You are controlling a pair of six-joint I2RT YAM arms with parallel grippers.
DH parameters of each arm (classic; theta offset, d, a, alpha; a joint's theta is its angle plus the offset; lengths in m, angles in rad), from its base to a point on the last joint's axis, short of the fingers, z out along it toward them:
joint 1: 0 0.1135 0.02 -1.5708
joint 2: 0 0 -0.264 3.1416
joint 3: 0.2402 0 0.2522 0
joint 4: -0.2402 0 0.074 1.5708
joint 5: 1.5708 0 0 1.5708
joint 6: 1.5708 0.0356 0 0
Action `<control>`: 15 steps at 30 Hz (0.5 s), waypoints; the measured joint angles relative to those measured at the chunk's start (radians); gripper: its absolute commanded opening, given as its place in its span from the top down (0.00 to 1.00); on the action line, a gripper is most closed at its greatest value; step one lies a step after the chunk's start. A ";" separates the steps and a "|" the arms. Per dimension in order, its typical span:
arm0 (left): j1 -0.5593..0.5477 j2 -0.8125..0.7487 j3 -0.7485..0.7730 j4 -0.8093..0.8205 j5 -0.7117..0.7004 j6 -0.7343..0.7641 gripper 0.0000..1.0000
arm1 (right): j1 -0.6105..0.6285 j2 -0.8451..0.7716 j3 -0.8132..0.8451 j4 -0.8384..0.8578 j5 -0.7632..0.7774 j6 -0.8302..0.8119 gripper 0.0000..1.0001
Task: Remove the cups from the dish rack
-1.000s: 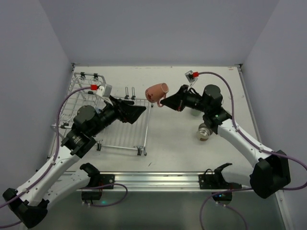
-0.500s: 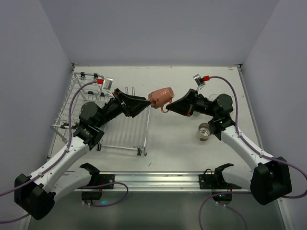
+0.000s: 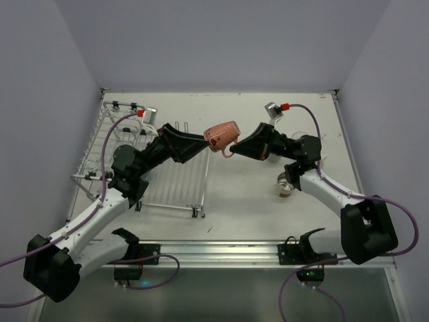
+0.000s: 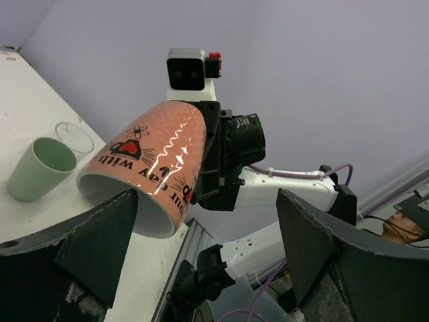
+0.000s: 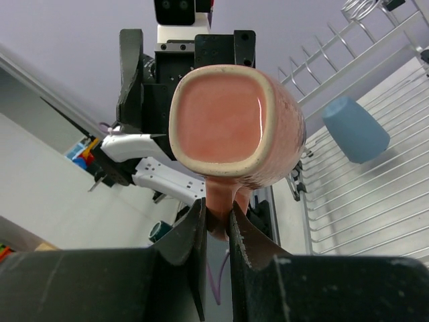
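While the right pincer (image 5: 216, 216) grips a pink mug (image 5: 231, 121) and the left pincer (image 4: 208, 204) gapes, the dish rack (image 5: 375, 201) holds a blue cup (image 5: 355, 129).

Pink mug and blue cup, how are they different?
The pink mug has a handle and writing on its side; the blue cup looks plain, with no handle showing. The pink mug is up in the air, its handle pinched by the right gripper; the blue cup rests on the wires of the dish rack. Both are drinking cups.
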 measured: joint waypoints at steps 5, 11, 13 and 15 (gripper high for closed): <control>0.005 0.022 0.000 0.044 0.009 -0.028 0.19 | 0.000 0.032 0.000 0.069 -0.011 0.057 1.00; 0.007 0.061 0.000 0.103 0.013 -0.071 0.28 | 0.000 0.048 0.000 0.106 -0.015 0.084 1.00; 0.007 0.075 -0.004 0.123 0.013 -0.085 0.29 | -0.002 0.050 0.000 0.109 -0.016 0.088 1.00; 0.007 0.083 -0.010 0.134 0.013 -0.102 0.31 | -0.003 0.060 0.000 0.115 -0.020 0.096 1.00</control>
